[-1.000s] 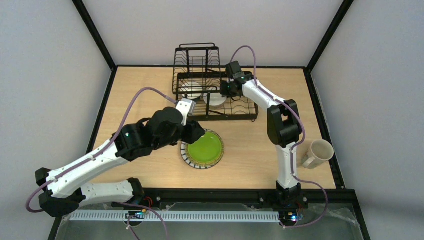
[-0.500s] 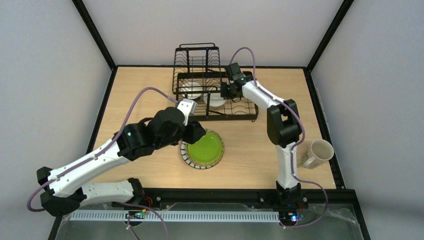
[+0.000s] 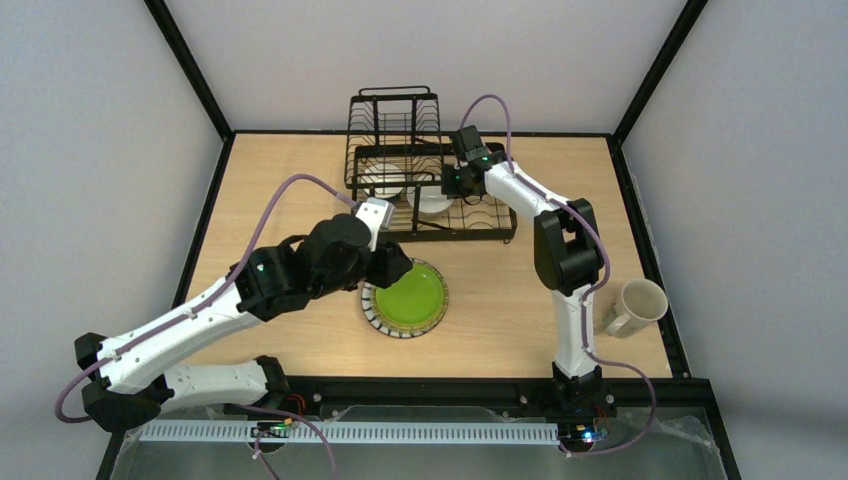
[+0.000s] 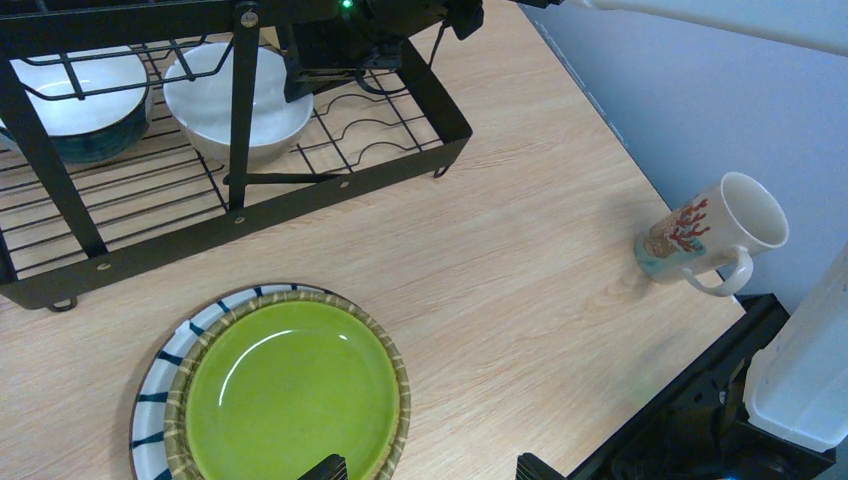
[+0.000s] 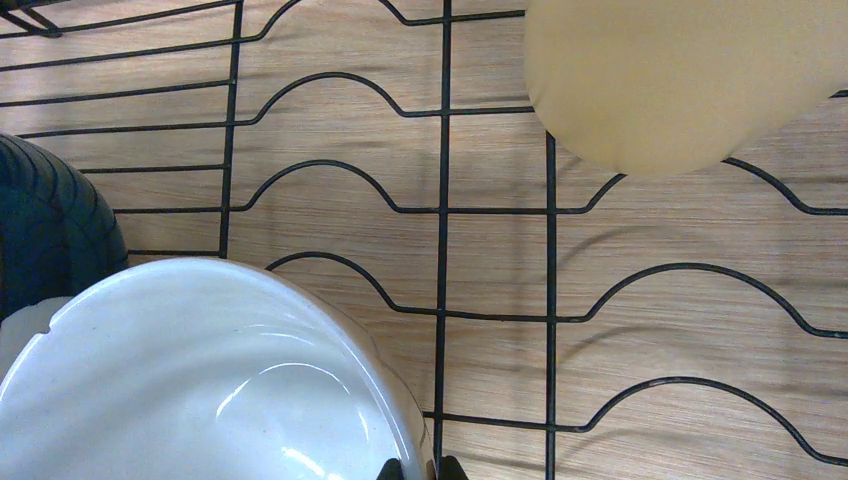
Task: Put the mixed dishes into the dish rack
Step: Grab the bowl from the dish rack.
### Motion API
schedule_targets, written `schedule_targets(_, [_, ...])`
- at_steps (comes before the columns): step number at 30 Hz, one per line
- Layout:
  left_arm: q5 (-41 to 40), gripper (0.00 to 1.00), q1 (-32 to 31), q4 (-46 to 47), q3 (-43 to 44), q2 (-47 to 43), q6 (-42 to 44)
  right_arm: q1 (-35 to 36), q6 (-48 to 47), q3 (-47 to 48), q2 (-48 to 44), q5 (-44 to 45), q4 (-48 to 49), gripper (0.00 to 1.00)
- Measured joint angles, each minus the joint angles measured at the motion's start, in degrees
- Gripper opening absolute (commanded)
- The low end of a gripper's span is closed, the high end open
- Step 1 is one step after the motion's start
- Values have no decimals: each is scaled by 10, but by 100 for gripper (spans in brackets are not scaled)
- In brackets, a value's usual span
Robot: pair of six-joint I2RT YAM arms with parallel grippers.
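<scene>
The black wire dish rack (image 3: 480,226) stands at the back of the table. On its flat tray sit a white bowl (image 3: 432,200), a blue-outside bowl (image 3: 385,183) and a yellow mug (image 5: 680,80). My right gripper (image 5: 412,468) is shut on the white bowl's (image 5: 200,380) rim, one fingertip on each side. A green plate (image 3: 410,297) with a striped rim lies flat in front of the rack. My left gripper (image 4: 425,470) hangs open above the plate's (image 4: 290,390) far edge, not touching it. A cream mug (image 3: 635,305) stands near the table's right edge.
The rack's taller basket tier (image 3: 395,118) rises at the back left. Black frame rails (image 3: 640,200) border the table, and the wall is close on the right. The cream mug (image 4: 715,235) has a red pattern, its handle toward the near edge.
My right gripper has closed onto the white bowl's rim. The left arm has shifted very slightly over the plate and stays open.
</scene>
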Motion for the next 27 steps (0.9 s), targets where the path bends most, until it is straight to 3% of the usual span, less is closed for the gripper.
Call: schedule_targets(27, [-7,97,0,-5,-5,32,0,-7,17,-48,-23,-7,42,0])
